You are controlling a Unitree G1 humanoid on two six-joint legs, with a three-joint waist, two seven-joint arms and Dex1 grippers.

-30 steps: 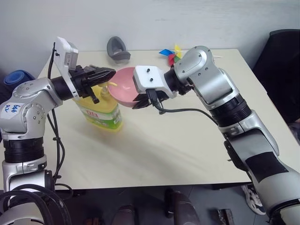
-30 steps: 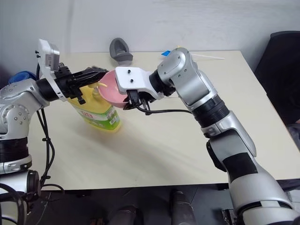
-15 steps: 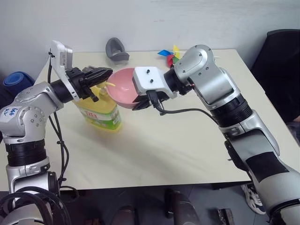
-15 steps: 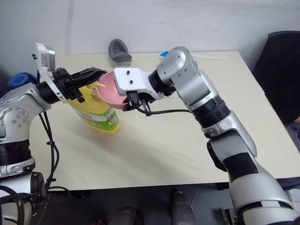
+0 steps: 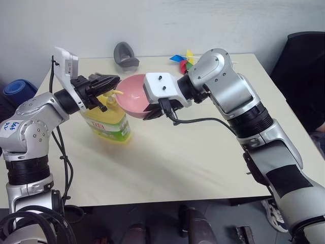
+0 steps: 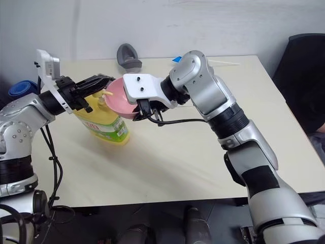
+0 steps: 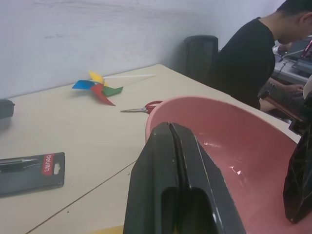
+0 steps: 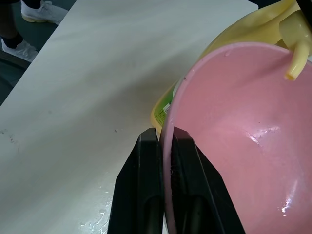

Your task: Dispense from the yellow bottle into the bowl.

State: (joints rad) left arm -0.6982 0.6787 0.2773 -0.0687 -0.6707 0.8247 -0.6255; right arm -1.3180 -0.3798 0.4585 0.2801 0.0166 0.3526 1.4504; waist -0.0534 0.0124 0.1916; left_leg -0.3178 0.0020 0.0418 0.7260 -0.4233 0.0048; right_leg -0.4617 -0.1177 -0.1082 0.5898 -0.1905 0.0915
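Slightly lower now, the left gripper (image 5: 112, 80), jaws pressed together, bears on the yellow bottle (image 5: 107, 121) pump at 9 o'clock. Right gripper (image 8: 163, 141) clamps the bowl (image 5: 133, 94) rim under the spout, ready to catch.

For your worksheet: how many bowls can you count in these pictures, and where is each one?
1. The pink bowl is held off the table, its rim pinched by the right gripper, beside the yellow bottle with the bottle's spout over its rim. Others could be hidden behind the arms.
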